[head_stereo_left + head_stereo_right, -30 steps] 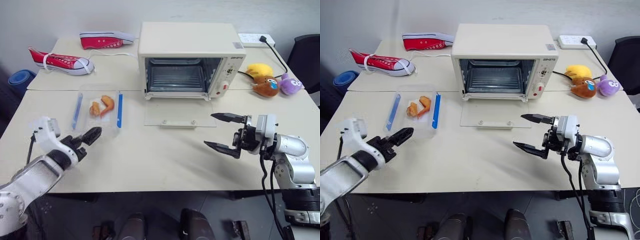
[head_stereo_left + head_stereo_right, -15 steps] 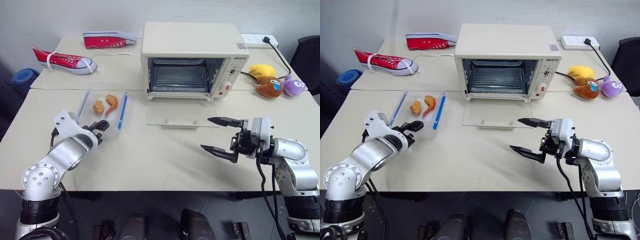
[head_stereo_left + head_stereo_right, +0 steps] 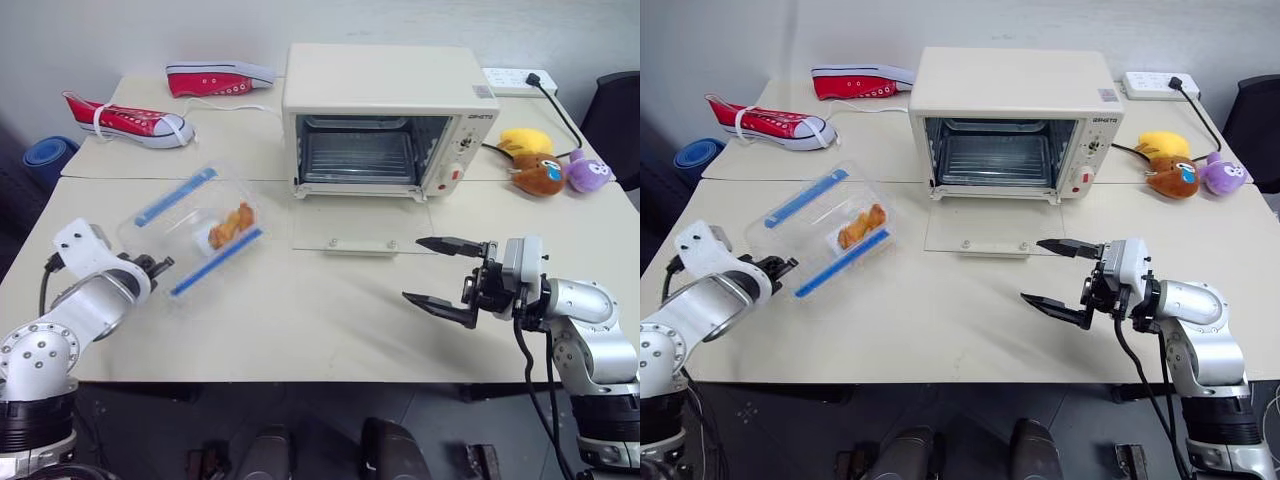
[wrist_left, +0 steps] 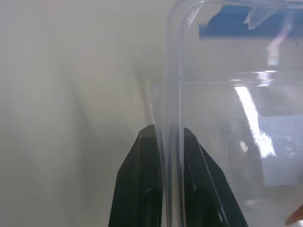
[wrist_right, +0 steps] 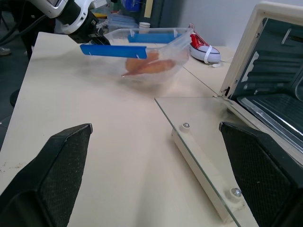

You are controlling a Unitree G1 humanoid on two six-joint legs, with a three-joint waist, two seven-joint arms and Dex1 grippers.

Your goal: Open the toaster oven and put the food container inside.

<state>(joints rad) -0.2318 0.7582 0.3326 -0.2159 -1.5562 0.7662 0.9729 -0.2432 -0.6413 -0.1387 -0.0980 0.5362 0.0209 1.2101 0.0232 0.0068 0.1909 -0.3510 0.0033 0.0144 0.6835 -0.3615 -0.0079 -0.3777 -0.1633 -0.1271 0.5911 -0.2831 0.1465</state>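
Observation:
The cream toaster oven stands at the back of the table, its glass door folded down flat and its cavity empty. The food container, clear with blue clip strips and fried pieces inside, is raised and tilted left of the oven. My left gripper is shut on the container's near rim; the left wrist view has the clear wall pinched between the black fingers. My right gripper hovers open in front of the oven door, pointing left, nothing between its fingers.
Two red sneakers lie at the back left. Plush toys and a white power strip sit right of the oven. A black chair stands past the right edge, and a blue roll past the left.
My left gripper has shut on the food container's near rim and swung left, lifting and turning the container askew. The right gripper has stayed put.

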